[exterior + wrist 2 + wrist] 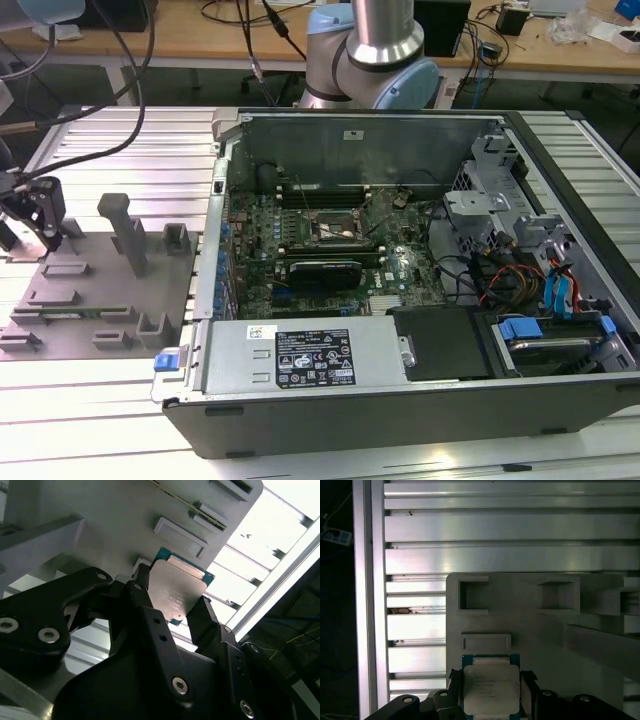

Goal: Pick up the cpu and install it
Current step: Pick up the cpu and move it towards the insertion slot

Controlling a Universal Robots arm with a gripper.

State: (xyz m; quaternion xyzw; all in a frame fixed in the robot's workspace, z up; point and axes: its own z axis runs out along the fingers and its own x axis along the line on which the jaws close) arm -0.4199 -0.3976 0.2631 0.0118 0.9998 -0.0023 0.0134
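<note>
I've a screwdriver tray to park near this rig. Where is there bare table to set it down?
Bare slats lie between the grey fixture plate and the table's far edge, and in front of the plate. Crowded: the plate, where the gripper clamps the cpu, and the open case's inside.

cpu (175, 592): matt metal | fixture (520, 610): matt plastic | table (510, 527): glossy ribbed metal
</note>
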